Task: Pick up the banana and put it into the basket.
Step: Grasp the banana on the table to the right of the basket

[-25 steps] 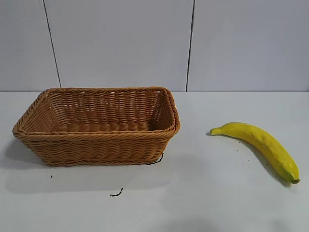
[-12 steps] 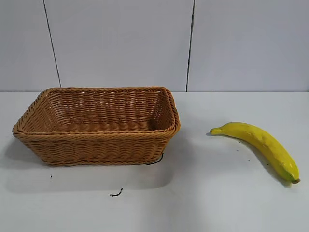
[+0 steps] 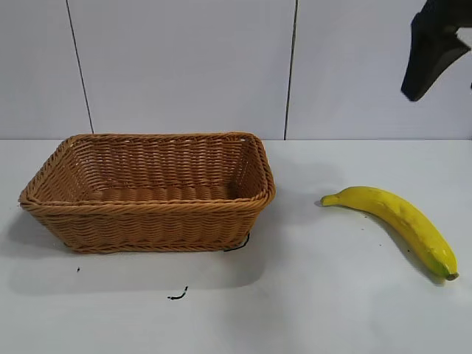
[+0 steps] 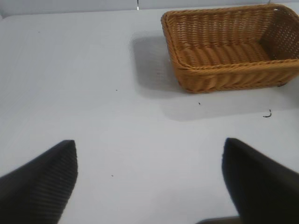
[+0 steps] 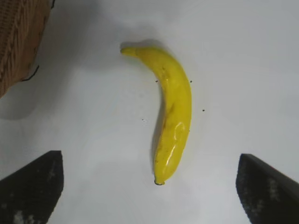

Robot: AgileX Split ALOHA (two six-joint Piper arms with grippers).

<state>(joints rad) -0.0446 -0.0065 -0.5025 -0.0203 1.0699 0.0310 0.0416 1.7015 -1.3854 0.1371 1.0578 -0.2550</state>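
A bright-yellow banana point(image 3: 394, 225) lies flat on the white tabletop point(image 3: 324, 295), well apart from the woven wicker basket point(image 3: 147, 193), on the side of the basket's short end nearest the right arm. Its stubby stem points toward the basket; its greenish-brown tip points away from the basket and toward the camera. Nothing touches the fruit.

The right gripper point(image 5: 149, 186) hangs in the air above the banana, its two dark fingers point(image 5: 32, 186) spread wide with nothing between them. In the right wrist view the banana sits between the spread fingers, clear of both, and a corner of the basket shows at the frame's edge. In the exterior view only a dark part of this arm point(image 3: 431, 48) is visible, high against the grey wall panels point(image 3: 184, 66) and well above the banana.

The left gripper point(image 4: 149, 186) is on the basket's other side, well apart from it, over bare tabletop. Its fingers point(image 4: 42, 186) are likewise parted wide and hold nothing.

The basket stands upright, its braided rim unbroken and its interior bare where visible. A small dark squiggle point(image 3: 178, 295) marks the tabletop just in front of the basket, with a tiny dark speck point(image 3: 78, 270) near the basket's front corner farthest from the banana.
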